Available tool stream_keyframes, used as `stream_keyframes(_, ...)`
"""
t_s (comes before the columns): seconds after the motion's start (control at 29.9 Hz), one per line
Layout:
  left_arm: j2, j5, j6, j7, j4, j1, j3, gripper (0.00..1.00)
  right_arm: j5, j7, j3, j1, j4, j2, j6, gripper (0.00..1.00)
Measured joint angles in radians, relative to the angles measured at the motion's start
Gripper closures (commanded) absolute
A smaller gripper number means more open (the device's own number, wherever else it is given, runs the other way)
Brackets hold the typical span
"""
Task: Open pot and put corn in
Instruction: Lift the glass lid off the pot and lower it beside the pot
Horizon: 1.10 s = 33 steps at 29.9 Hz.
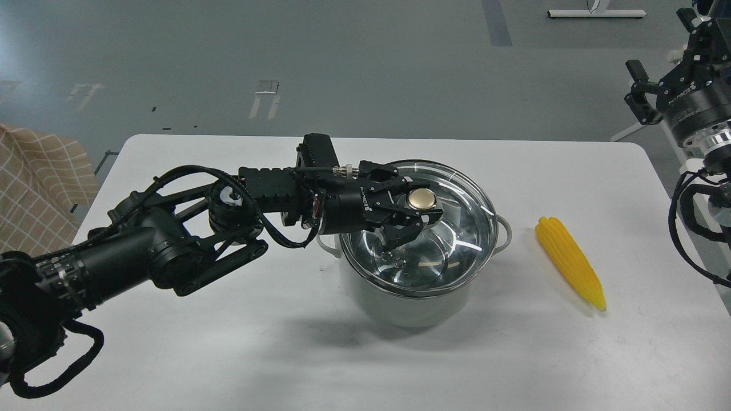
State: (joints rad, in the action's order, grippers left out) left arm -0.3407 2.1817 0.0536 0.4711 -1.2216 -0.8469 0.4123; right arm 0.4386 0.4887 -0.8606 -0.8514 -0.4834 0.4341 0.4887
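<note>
The left gripper's [421,206] black fingers sit either side of the round glass lid's gold knob [421,199], seemingly pinching it atop the grey-green steel pot [400,302]; glass looks slippery, breakable. The ribbed yellow corn [570,262] lies right, light, stiff.

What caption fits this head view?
Left gripper closes around the glass lid's gold knob atop the pot; corn waits beside it.

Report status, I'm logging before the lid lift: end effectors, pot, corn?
Left end effector around the lid's gold knob, grip unconfirmed. Right end effector raised off-table, open. Glass lid on pot. Corn on table, right of pot.
</note>
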Motion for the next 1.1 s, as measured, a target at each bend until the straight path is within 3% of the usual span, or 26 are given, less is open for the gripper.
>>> stream_keyframes(0.23,-0.046,0.000,0.000,0.004,-0.008,-0.105,0.004,0.89,0.000,0.000,0.000,0.008,0.000,0.000,0.000,0.00)
stream_keyframes(0.47,-0.290,-0.001,-0.009,0.017,-0.063,-0.135,0.003,0.88,0.000,0.000,0.000,0.008,0.000,0.001,0.000,0.00)
stream_keyframes(0.6,-0.485,-0.035,-0.090,0.017,-0.073,-0.070,-0.012,0.88,0.000,0.000,0.000,0.008,0.000,0.001,0.000,0.00)
stream_keyframes(0.8,-0.643,-0.207,-0.221,0.018,-0.064,0.092,-0.013,0.86,0.000,0.000,0.000,0.009,0.000,0.000,0.000,0.00)
stream_keyframes(0.94,-0.677,-0.297,-0.284,0.017,-0.036,0.197,-0.016,0.87,0.000,0.000,0.000,0.009,0.000,-0.001,0.000,0.00)
stream_keyframes(1.1,-0.646,-0.313,-0.426,0.018,0.058,0.323,-0.016,0.87,0.000,0.000,0.000,0.013,0.000,-0.006,0.000,0.00)
